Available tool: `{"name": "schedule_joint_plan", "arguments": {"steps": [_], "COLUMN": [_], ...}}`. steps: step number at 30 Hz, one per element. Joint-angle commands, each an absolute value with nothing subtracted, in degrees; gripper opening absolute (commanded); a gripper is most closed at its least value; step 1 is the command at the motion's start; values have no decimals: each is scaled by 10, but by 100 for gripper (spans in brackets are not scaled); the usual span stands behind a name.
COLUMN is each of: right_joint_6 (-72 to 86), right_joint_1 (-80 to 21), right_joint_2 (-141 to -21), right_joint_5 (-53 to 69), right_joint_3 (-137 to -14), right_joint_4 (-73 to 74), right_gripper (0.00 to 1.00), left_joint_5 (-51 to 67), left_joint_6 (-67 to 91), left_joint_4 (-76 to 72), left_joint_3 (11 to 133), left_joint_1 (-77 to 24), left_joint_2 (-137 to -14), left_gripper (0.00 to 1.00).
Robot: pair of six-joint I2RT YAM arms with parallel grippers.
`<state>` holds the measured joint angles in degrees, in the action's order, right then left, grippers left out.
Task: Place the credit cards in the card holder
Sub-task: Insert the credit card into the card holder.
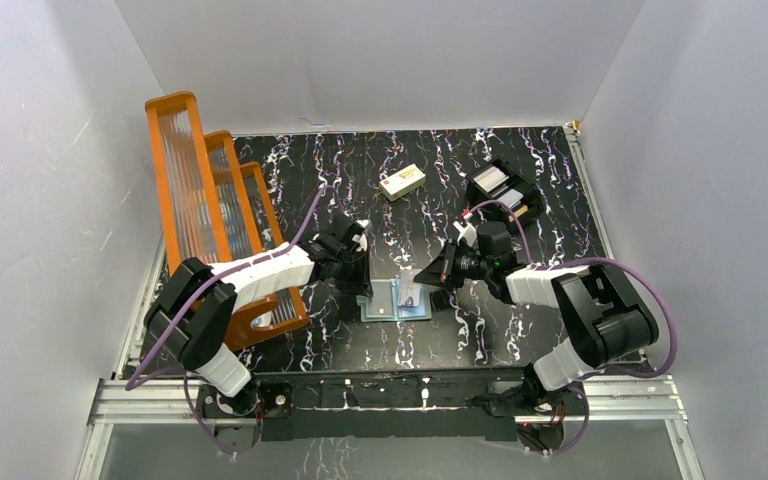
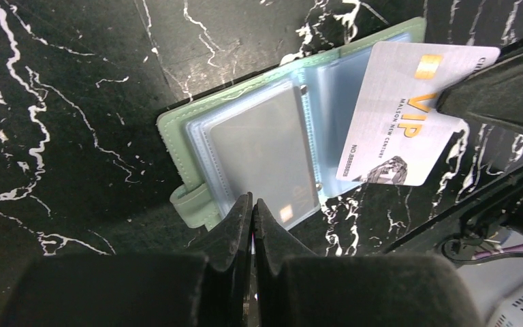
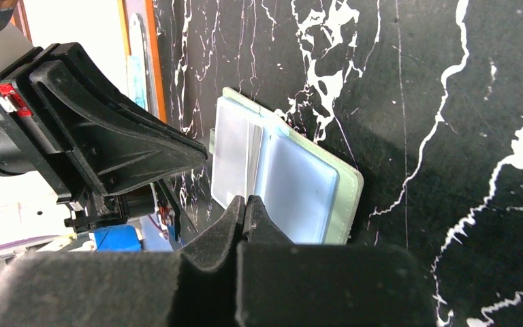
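The card holder [image 1: 384, 311] lies open on the black marbled table, grey-green outside [image 2: 177, 129] with pale blue clear sleeves, one with a card inside. My right gripper [image 3: 246, 199] is shut on a whitish credit card [image 2: 402, 116] with gold VIP lettering and holds it over the holder's right half. In the right wrist view that card [image 3: 253, 160] shows edge-on. My left gripper [image 2: 252, 202] is shut, its tips pinched on the near edge of a left-hand sleeve, beside the holder's strap tab [image 2: 192, 204]. In the top view both grippers meet over the holder, the left gripper [image 1: 360, 276] and the right gripper [image 1: 428, 280].
An orange rack [image 1: 210, 200] with clear panels stands along the left side. A cream block [image 1: 402, 181] lies at the back centre. A black boxy tray [image 1: 503, 188] sits at the back right. White walls close in the table.
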<state>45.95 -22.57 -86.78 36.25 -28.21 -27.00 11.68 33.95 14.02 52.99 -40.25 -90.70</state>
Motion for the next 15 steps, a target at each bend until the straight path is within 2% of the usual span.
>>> {"name": "schedule_joint_plan", "arguments": {"steps": [1, 15], "right_joint_6": [461, 462], "right_joint_1": [-234, -250], "right_joint_2": [-883, -919], "right_joint_5": [378, 370], "right_joint_3": [-284, -297], "right_joint_4": [-345, -366], "right_gripper": [0, 0], "left_joint_5": [85, 61], "left_joint_6": [325, 325], "left_joint_4": [162, 167], "left_joint_3": [523, 498], "left_joint_1": [-411, -422], "left_joint_2": [-904, -916], "left_gripper": [0, 0]}}
